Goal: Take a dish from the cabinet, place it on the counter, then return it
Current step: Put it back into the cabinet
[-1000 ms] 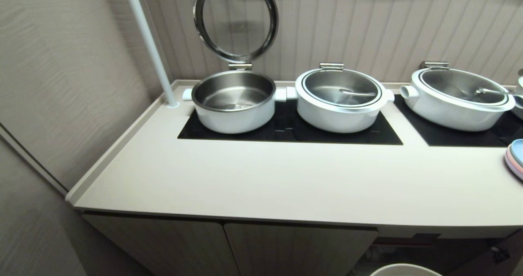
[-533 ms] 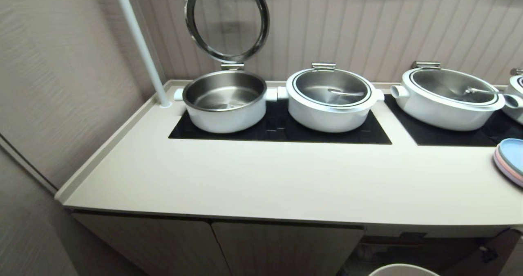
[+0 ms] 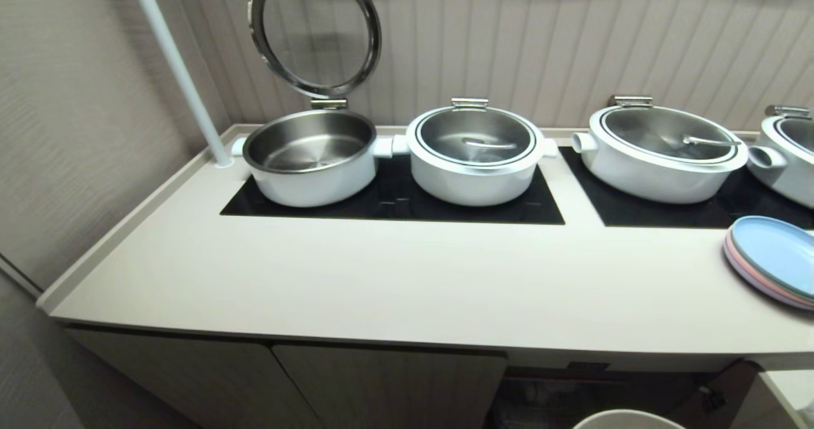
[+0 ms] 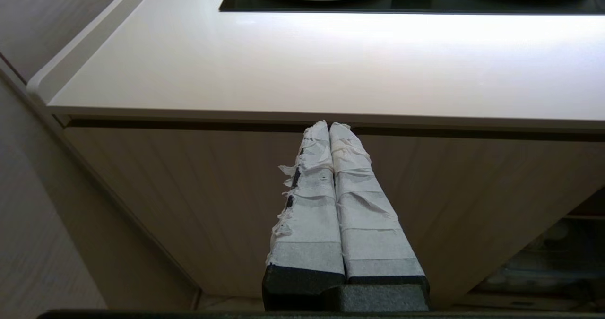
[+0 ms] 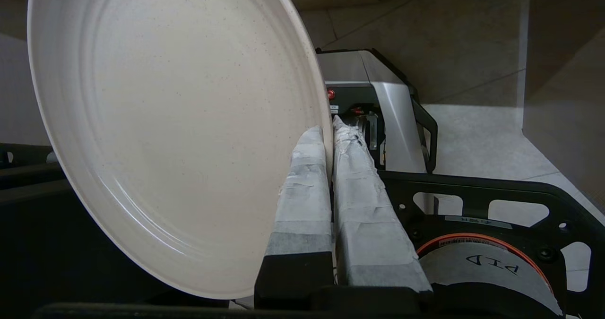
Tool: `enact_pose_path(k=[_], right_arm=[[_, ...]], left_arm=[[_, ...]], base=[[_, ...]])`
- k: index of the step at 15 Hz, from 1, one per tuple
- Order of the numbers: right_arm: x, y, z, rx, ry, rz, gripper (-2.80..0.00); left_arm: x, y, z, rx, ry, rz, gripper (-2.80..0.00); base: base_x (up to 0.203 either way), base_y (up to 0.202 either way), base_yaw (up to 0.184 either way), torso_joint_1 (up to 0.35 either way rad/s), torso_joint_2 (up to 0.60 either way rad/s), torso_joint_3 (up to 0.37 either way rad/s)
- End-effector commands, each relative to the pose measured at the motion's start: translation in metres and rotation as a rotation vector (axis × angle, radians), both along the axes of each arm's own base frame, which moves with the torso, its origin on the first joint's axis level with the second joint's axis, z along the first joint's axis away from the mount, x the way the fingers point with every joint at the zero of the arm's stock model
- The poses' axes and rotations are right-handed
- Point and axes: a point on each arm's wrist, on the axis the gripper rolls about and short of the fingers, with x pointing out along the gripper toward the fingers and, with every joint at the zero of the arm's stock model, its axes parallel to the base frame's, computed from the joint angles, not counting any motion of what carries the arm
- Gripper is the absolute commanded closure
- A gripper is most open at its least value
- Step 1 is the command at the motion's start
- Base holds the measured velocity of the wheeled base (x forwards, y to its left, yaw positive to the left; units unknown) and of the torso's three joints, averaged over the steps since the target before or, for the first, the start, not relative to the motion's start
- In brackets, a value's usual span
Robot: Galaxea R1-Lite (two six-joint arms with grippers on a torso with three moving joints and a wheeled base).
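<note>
The right pincer (image 5: 329, 132) is clamped on the rim of the cream dish (image 5: 179, 120), which sits tilted on edge below the bench (image 3: 407, 283), its top curve just peeking in at five o'clock in the head view. The left pincer (image 4: 329, 129) hangs pressed together and empty in front of the cabinet (image 4: 212, 191) door. Up top, four white pots sit on black glass panels (image 3: 394, 203), the nine o'clock one (image 3: 311, 159) with its lid raised, pastel plates (image 3: 769, 260) at three o'clock.
</note>
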Motion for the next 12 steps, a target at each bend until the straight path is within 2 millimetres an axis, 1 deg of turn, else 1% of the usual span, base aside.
enact_pose_path(k=[1,12], right_arm=[[-0.0001,0.0,-0.0007,-0.001,0.01,-0.003,0.0],[0.0015,0.0007,0.001,0.0,0.008,-0.005,0.0]], left_arm=[[0.0,0.0,0.0,0.0,0.0,0.0,0.0],[0.0,0.0,0.0,0.0,0.0,0.0,0.0]], base=[[0.0,-0.075,0.01,0.002,0.0,0.002],[0.0,0.0,0.0,0.0,0.0,0.0]])
